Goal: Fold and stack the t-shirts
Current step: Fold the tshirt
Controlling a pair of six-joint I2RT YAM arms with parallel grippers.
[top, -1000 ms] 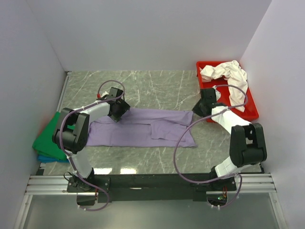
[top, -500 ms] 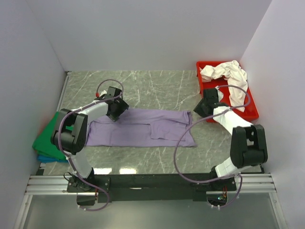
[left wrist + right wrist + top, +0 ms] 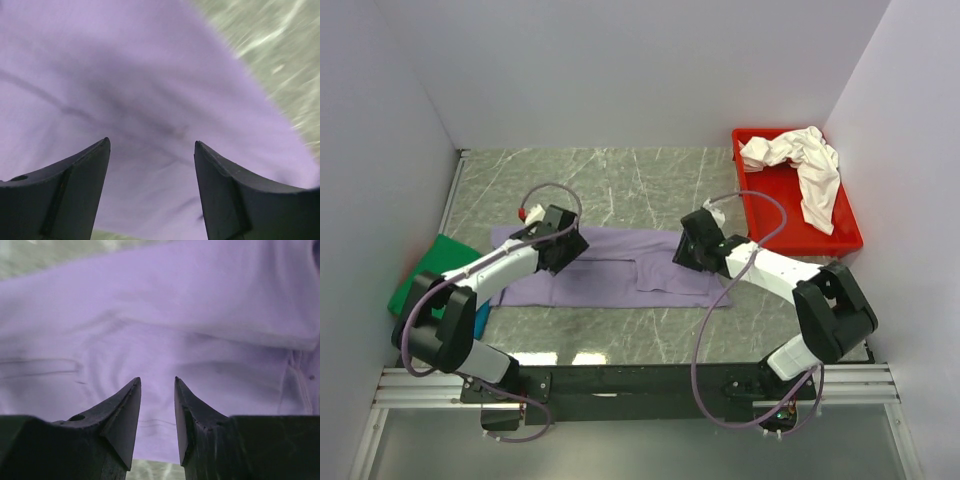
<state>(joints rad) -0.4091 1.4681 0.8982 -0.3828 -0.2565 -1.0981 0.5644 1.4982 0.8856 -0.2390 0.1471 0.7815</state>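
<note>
A lavender t-shirt (image 3: 620, 268) lies spread flat across the middle of the marble table. My left gripper (image 3: 563, 252) hovers over its left part, jaws open, with only lavender cloth (image 3: 125, 75) showing between the fingertips (image 3: 151, 142). My right gripper (image 3: 692, 250) is over the shirt's right part, also open with a narrower gap (image 3: 157, 380), and nothing is pinched; the cloth (image 3: 160, 315) lies below it. A green t-shirt (image 3: 425, 275) sits folded at the far left, partly behind the left arm. A creamy white t-shirt (image 3: 800, 160) is crumpled in the red tray.
The red plastic tray (image 3: 848, 238) stands at the back right against the wall. White walls close in the table on the left, back and right. Bare marble (image 3: 620, 185) shows behind the lavender shirt and along the near edge (image 3: 620, 335).
My right gripper has opened and swung left from the tray's edge to over the lavender shirt. The left gripper has shifted slightly nearer, staying open over the shirt's left part.
</note>
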